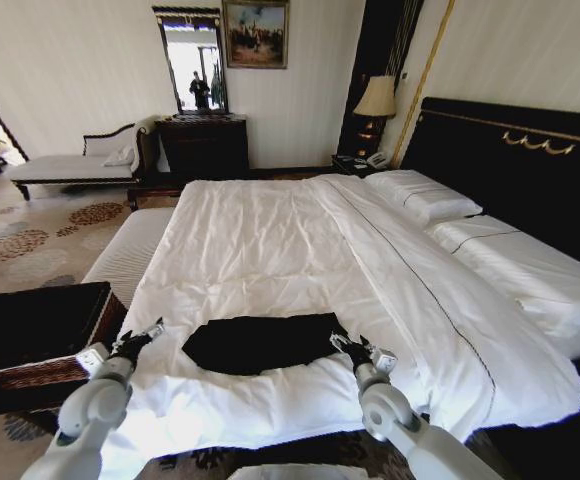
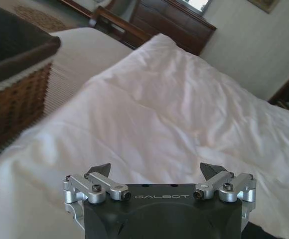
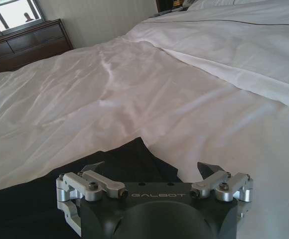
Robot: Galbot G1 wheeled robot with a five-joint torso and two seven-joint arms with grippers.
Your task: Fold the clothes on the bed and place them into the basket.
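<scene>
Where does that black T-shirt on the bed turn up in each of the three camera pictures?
Head view: the black T-shirt lies on the white duvet near the foot, between the two grippers.
Left wrist view: just a bit of it at the bottom right edge; duvet and the wicker basket.
Right wrist view: dark cloth just ahead of the open fingers.
Shared landmark: the dark wooden dresser by the far wall.

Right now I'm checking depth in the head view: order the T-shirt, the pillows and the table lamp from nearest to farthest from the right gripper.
From the right gripper:
1. T-shirt, just left of it on the bed.
2. Pillows, up by the headboard.
3. Table lamp, beyond the bed.
</scene>
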